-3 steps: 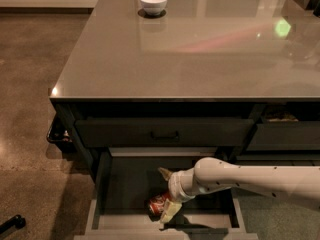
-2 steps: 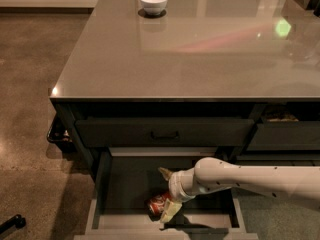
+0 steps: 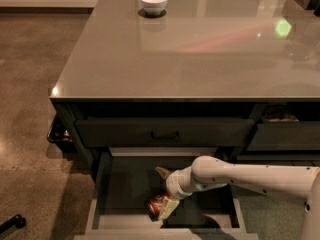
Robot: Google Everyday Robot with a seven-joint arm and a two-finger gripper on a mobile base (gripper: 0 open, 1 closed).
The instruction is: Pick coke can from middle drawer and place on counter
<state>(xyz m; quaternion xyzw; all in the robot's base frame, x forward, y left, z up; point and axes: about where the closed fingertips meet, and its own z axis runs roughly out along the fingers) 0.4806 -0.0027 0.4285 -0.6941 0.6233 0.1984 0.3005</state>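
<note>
The coke can (image 3: 156, 204) lies on its side on the dark floor of the open middle drawer (image 3: 100, 194), near its front. My gripper (image 3: 165, 191) reaches into the drawer from the right on a white arm (image 3: 240, 176). Its fingers are spread apart: one fingertip (image 3: 162, 172) points toward the drawer's back, and the other fingertip (image 3: 169, 208) rests against the right side of the can. The can is partly hidden by that finger. The glossy grey-beige counter (image 3: 200, 49) tops the cabinet above the drawer.
A white bowl (image 3: 153, 2) stands at the far left of the counter. A closed drawer front with a black handle (image 3: 165, 134) sits just above the open drawer. Another drawer (image 3: 282, 129) at the right is slightly open. Brown floor lies to the left.
</note>
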